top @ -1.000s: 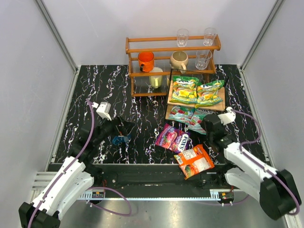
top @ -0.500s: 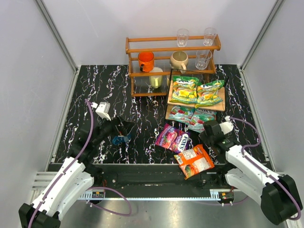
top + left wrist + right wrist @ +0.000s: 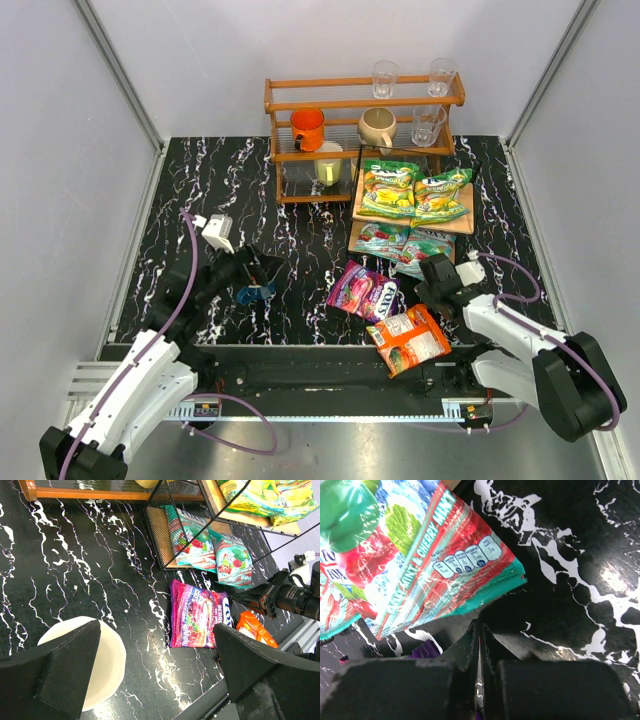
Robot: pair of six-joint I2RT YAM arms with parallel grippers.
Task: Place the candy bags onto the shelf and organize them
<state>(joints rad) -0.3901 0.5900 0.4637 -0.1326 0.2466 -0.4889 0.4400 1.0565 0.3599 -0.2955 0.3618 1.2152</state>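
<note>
- Top external view: right gripper (image 3: 428, 283) has drawn back from the shelf (image 3: 466, 226) toward the purple bag (image 3: 362, 291) — fingers pressed together, empty.
- Left gripper (image 3: 260, 272) spread wide, idle.
- Four candy bags are shelved; the purple bag and orange bag (image 3: 410, 338) lie on the table (image 3: 200, 190) — likely next.

Bright, even light glints off the candy bags (image 3: 395, 555); foreground blurred.
</note>
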